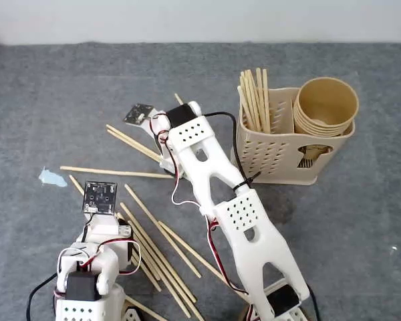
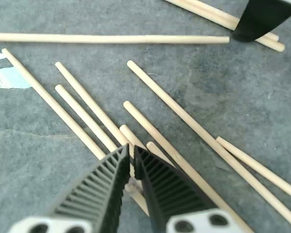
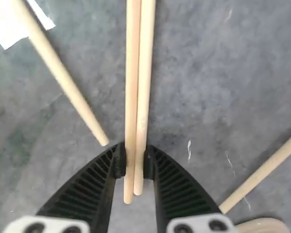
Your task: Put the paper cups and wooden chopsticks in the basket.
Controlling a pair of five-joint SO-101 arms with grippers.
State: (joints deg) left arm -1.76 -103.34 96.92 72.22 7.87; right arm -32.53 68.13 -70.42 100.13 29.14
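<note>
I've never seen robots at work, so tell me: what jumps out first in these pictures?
The basket at the back right, already holding a stack of paper cups and upright chopsticks. Then the loose chopsticks strewn over the grey table by the arms, and the right hand shut on a pair of chopsticks.

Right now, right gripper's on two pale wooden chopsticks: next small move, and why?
Probably a short straight lift. The right gripper clamps both sides of the pair of pale wooden chopsticks, which lie flat on the grey cloth-covered table; the beige slotted plastic basket stands apart, so clear the table first.
</note>
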